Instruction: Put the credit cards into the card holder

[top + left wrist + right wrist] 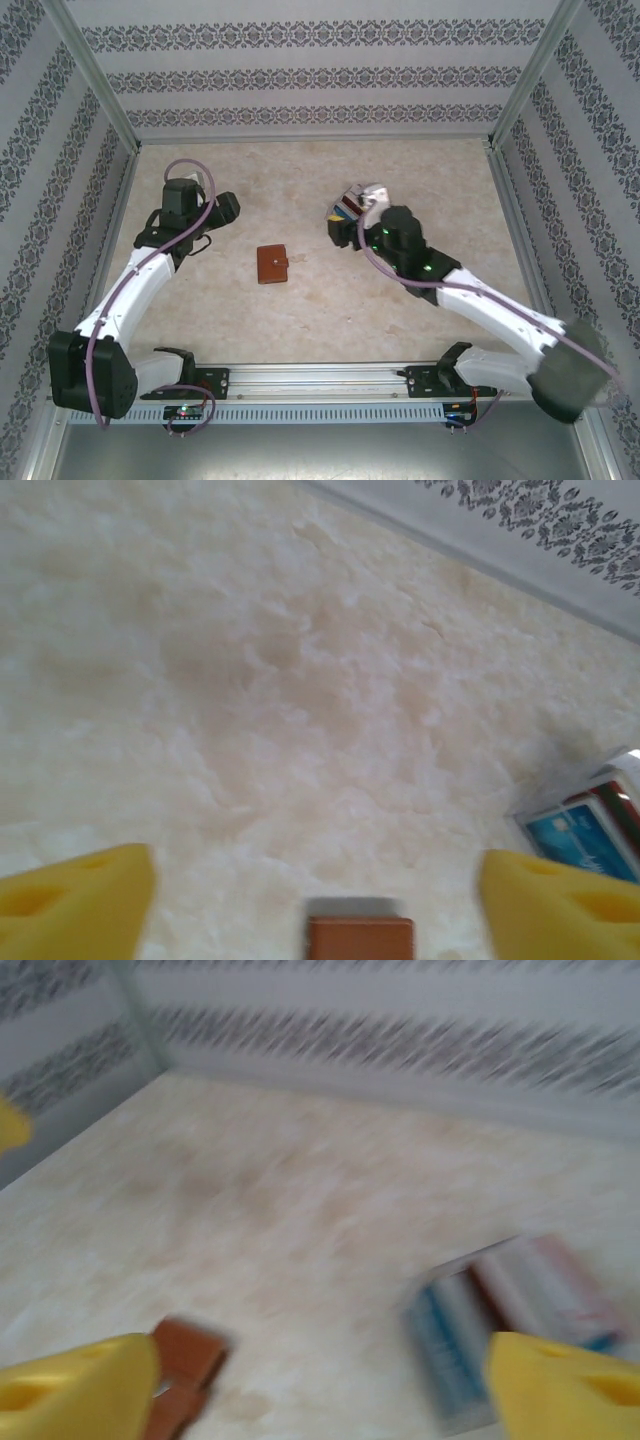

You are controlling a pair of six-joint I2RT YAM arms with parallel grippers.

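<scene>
We see a beige, marble-patterned tabletop (330, 300), boxed in on three sides by white walls (300, 60) printed with horizontal bands of grey floral ornament. Bare aluminium posts (93, 75) rise at the back corners, and a slotted metal rail (320, 375) runs along the near edge. Light looks soft and even across the surface.

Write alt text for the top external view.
A brown card holder lies on a beige table, between the robot's left hand and right hand. The cards lie by the right hand.
</scene>
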